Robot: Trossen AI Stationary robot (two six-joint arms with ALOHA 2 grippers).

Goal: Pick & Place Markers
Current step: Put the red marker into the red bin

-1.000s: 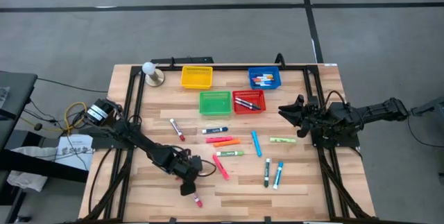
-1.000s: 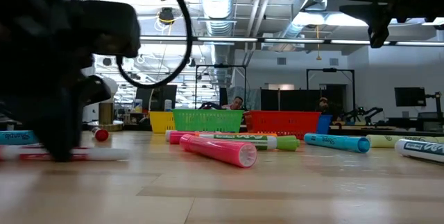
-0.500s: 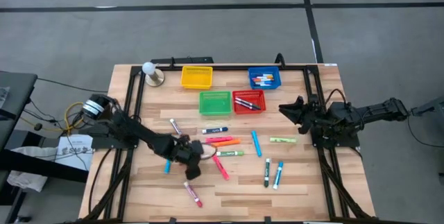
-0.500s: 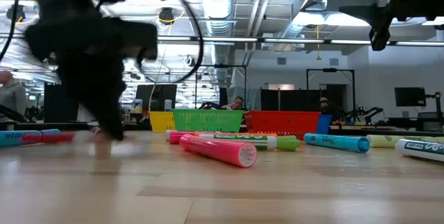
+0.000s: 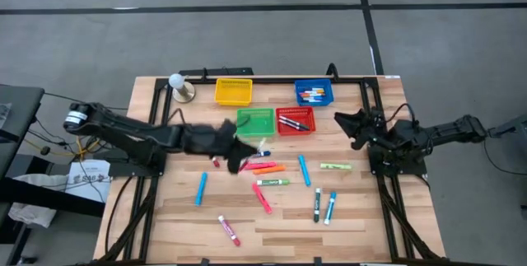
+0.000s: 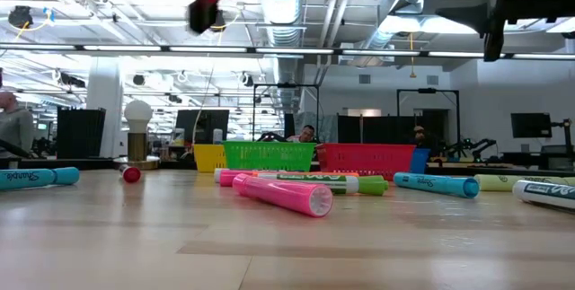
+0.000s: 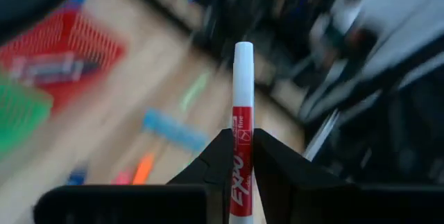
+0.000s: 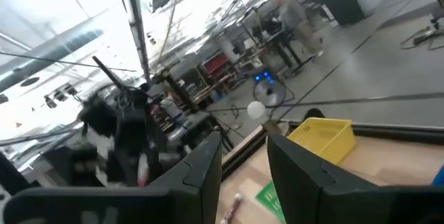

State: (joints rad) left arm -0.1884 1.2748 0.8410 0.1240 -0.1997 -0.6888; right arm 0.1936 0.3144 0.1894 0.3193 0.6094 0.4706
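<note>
Now your left gripper (image 7: 241, 156) is clamped on the thin red-and-white marker (image 7: 242, 141), carried near the green mesh basket, its long axis pointing straight out past the fingers.

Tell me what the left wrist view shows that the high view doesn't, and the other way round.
Only the left wrist view clearly shows the red marker clamped upright in the left pincer, white cap outward. Only the high view shows the yellow basket and the right pincer waiting at the table's right. Both show the red basket, the green basket and at least part of the blue basket.
</note>
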